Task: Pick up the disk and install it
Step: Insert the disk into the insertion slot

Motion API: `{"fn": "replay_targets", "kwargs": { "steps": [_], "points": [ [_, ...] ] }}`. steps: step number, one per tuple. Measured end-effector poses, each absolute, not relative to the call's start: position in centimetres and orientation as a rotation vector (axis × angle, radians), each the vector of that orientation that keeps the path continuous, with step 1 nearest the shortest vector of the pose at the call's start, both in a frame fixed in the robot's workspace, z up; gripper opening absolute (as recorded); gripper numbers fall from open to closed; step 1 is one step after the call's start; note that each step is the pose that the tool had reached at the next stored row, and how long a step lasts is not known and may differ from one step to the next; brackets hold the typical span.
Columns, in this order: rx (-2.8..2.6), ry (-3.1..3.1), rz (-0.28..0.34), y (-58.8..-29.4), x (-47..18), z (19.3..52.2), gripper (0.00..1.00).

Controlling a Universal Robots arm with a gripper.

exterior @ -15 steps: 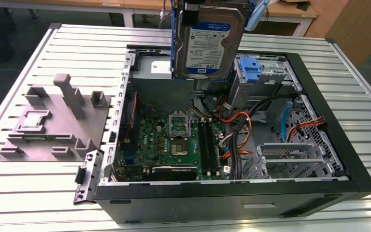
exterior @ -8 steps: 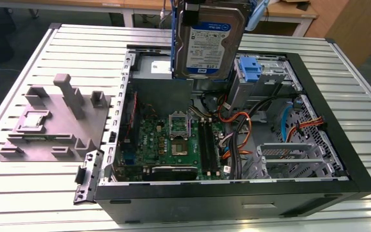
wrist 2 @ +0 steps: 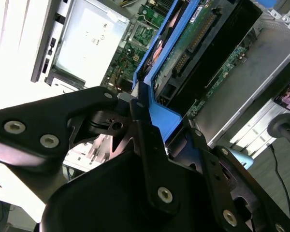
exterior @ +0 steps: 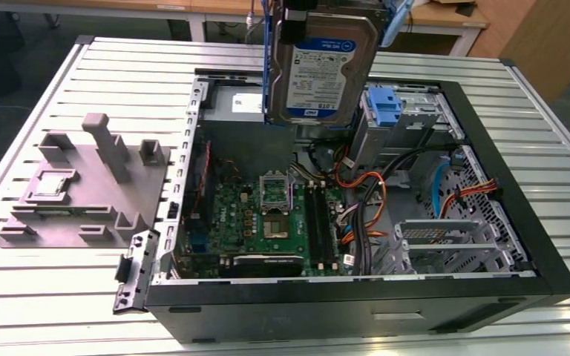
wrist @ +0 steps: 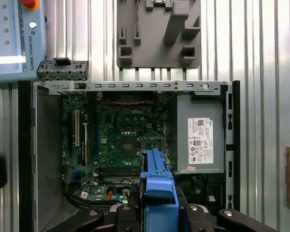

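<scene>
I have the disk hanging on edge above the open case, my gripper clamped on its blue frame. I'd judge this carry wants a firm hold, edges square to the case, and a wide berth from the cables inside.

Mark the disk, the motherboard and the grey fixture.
disk point(exterior: 320, 70), exterior view, on its label
motherboard point(wrist: 106, 135), first wrist view, on the green board
grey fixture point(exterior: 97, 196), exterior view, on its flat base
</scene>
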State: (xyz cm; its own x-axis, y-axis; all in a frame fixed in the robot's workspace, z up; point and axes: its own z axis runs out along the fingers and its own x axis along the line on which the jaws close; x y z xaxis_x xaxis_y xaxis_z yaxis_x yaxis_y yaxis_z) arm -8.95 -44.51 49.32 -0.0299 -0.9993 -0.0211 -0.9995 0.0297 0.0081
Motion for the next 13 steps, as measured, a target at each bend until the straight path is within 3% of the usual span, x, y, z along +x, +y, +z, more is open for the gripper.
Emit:
{"fn": "replay_targets", "kwargs": {
  "steps": [13],
  "points": [
    [-2.181,2.248,0.032,-45.9,-7.1,49.2,0.36]
  ]
}}
